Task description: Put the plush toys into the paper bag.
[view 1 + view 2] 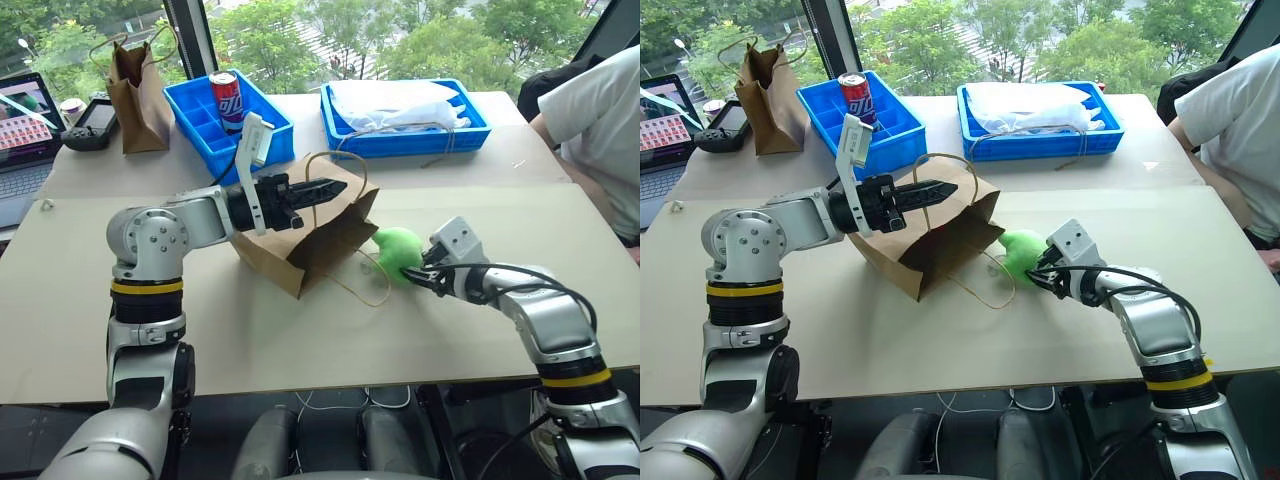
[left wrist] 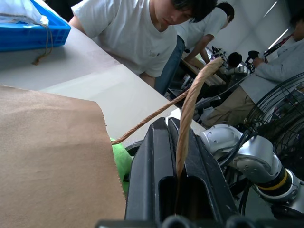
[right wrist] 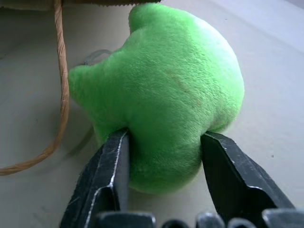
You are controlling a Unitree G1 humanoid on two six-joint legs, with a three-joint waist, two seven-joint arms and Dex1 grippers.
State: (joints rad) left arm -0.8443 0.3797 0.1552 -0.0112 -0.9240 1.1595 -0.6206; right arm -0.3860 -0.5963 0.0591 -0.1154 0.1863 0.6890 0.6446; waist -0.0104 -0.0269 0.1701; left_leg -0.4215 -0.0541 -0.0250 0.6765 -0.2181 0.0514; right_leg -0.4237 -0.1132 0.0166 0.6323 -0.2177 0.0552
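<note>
right pincer on the green toy, bag held ready by its cord

the right pincer has its two black fingers pressed into either side of the lime-green plush toy, clamped on it, with the fabric bulging between them. the toy sits low at the surface, just beside the mouth of the paper bag, and whether it rests on the surface or is already lifted clear of it i cannot tell. the left pincer is shut on one twisted cord handle and holds that side of the bag up, so the bag leans with its opening turned toward the right arm. the second cord handle lies slack on the surface near the toy.

the step in hand looks like the pick of the green toy. the next move, as i judge it, calls for raising the toy above the bag's rim and carrying it across into the opening, keeping clear of the loose cord. the red toy i cannot find; it may be inside the bag already.

the left arm reaches across in front, forearm about level, pincer pointing toward the robot's right. the right arm is bent at the elbow, its forearm angled inward and slightly down to the toy.
</note>
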